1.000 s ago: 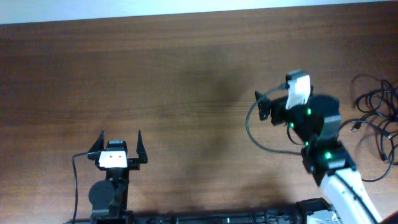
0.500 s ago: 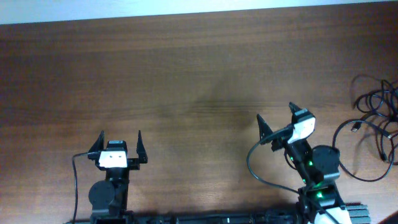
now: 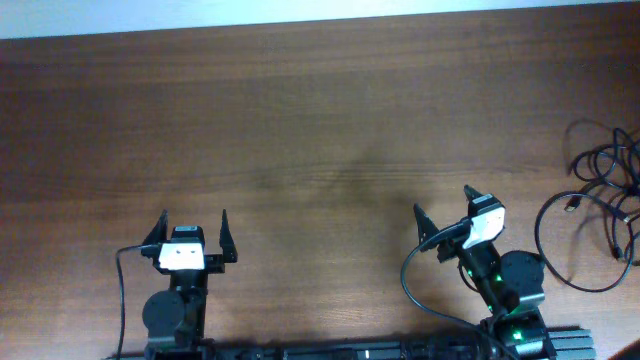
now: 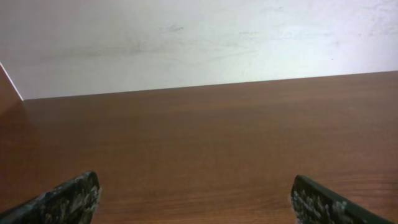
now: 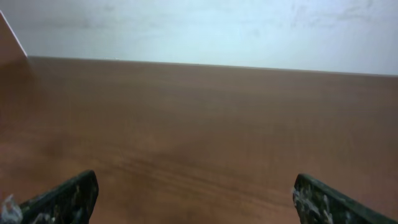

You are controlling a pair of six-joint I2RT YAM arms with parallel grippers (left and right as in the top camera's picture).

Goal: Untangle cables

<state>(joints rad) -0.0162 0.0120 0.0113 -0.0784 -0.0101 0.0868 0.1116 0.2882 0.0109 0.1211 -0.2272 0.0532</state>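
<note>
On the table [image 3: 300, 120], cables [image 3: 600, 190] tangle at the frame's right edge, beyond my spread left gripper [image 3: 194, 215] and right gripper [image 3: 442, 200]; careless pulling could tighten knots.

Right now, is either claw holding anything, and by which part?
Nothing is held. The left claw and right claw are open and empty; the cables lie apart, on the right.

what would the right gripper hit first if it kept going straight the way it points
Nothing close, it seems: the open right gripper faces bare table up to its far edge, then the pale wall. The cables lie off to its right, outside that line.
</note>
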